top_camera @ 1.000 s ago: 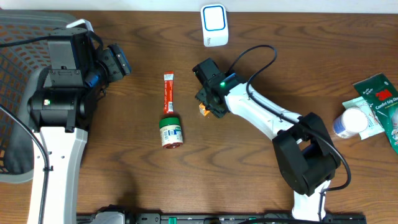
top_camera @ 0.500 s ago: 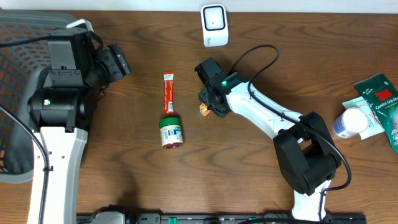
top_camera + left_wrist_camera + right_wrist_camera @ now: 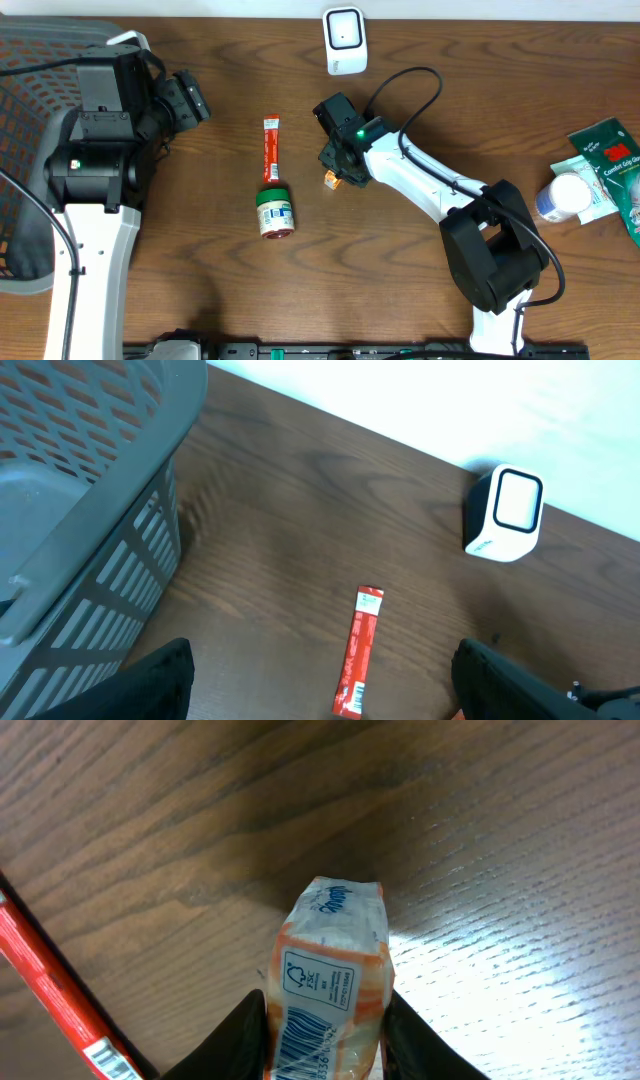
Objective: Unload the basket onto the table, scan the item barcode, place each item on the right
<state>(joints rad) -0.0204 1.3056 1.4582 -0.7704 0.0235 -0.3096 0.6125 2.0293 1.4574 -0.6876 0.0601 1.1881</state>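
right jaws gripping orange packet (image 3: pixel 335 960), barcode (image 3: pixel 305 1045) showing, left jaws hanging wide apart over desk (image 3: pixel 300 510) near basket (image 3: pixel 90 460)

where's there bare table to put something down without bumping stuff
Bare wood: the wide stretch between the right arm and the pile of packets at the right edge; the front strip between the jar and the right arm's base. Crowded: mid-table, around the red stick, jar and right gripper.

Green packet (image 3: pixel 612 150): "3M", "Comfort Grip". Orange pack (image 3: pixel 335 970): barcode, digits too small.
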